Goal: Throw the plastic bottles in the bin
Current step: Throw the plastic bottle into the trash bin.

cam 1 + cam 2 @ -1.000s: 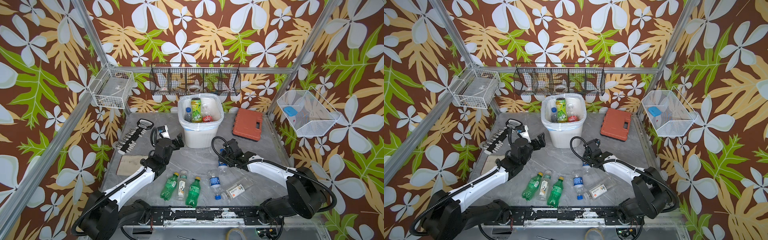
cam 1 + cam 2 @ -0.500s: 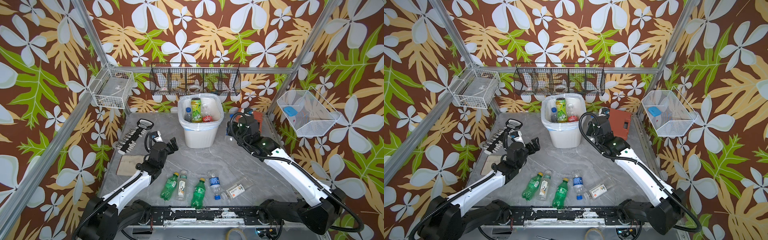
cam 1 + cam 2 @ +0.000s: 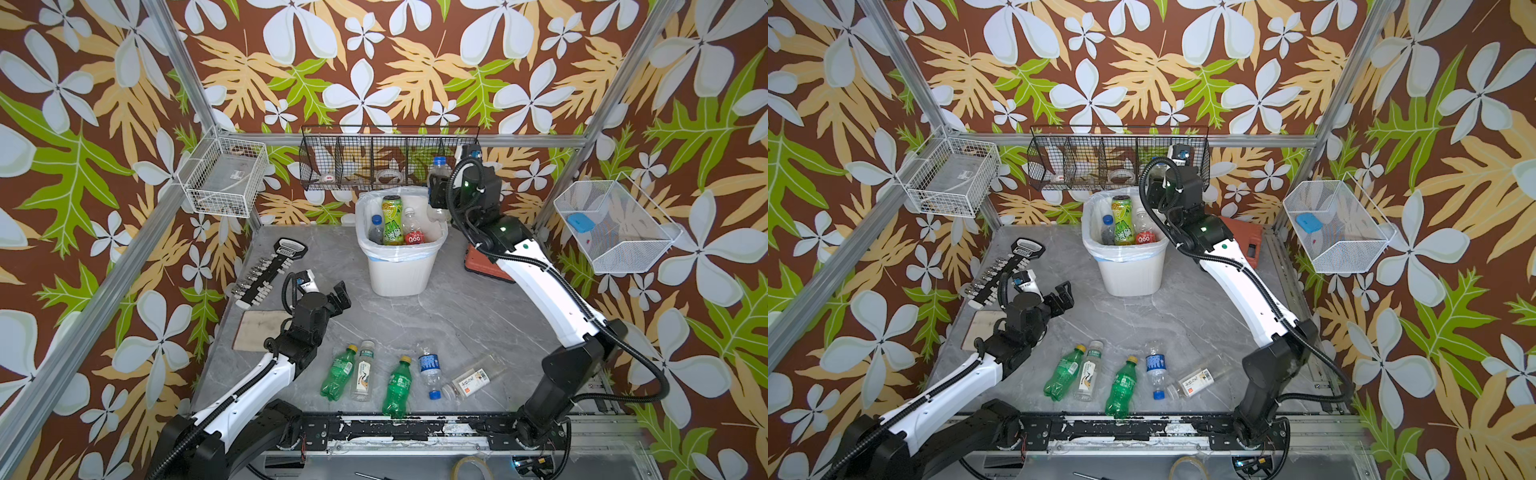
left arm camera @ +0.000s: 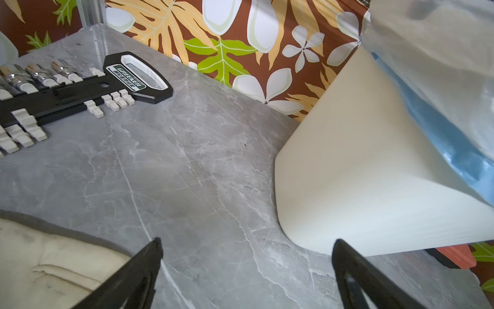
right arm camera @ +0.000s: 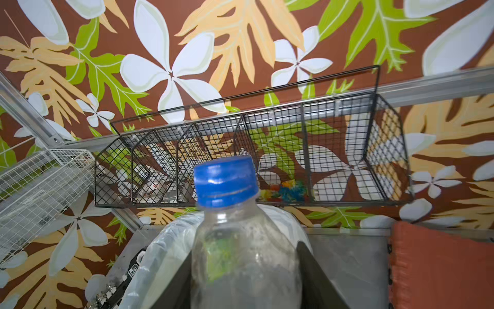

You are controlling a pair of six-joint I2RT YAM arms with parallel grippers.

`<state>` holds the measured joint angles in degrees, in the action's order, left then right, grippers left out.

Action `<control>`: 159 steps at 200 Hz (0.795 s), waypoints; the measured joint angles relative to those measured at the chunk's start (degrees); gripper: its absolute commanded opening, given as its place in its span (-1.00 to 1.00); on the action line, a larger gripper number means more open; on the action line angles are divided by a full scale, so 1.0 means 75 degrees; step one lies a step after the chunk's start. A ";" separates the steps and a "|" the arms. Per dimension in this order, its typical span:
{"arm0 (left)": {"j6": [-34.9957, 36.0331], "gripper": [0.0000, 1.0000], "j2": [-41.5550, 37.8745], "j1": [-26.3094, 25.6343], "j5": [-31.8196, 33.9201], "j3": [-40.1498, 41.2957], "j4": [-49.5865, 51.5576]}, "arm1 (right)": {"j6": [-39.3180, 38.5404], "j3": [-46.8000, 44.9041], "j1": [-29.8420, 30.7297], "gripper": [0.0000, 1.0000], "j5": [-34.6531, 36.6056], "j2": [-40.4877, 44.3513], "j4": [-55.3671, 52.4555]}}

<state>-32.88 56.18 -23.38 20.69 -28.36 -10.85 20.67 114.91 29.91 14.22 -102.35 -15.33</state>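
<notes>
Up goes the right arm: a second ago it was low over the middle of the bench, now it is high by the back edge, and the left arm has backed off the bin (image 3: 401, 274) a little. The right claw (image 5: 246, 289) is pinched tight on a clear bottle (image 5: 240, 254), blue cap (image 5: 226, 182) pointing up, held just over the bin's right rim rather than its centre.

That's the worry. Let go here and I reckon the bottle could clip the rim and tumble out toward the orange tool case (image 3: 478, 262). The bin is well stocked too: three bottles (image 3: 392, 220) stand tall inside, so a drop could bounce off them. The cap also sits close to the black wire basket (image 3: 386, 166) on the back wall, and a further lift might snag it.

The left claw (image 4: 247, 243) is spread wide, holding nothing, hovering over bare bench between the socket rack (image 4: 80, 88) and the bin. And five more bottles (image 3: 399, 386) lie along the front edge, waiting.
</notes>
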 measured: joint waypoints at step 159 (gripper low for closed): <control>0.0015 1.00 -0.0251 0.0047 0.0169 0.0073 0.0405 | -0.0055 0.0332 -0.0425 0.99 -0.0857 -0.0638 -0.0618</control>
<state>-32.77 54.30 -23.03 21.96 -27.81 -7.81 20.25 117.40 26.72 7.79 -107.13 -19.97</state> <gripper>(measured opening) 0.999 0.999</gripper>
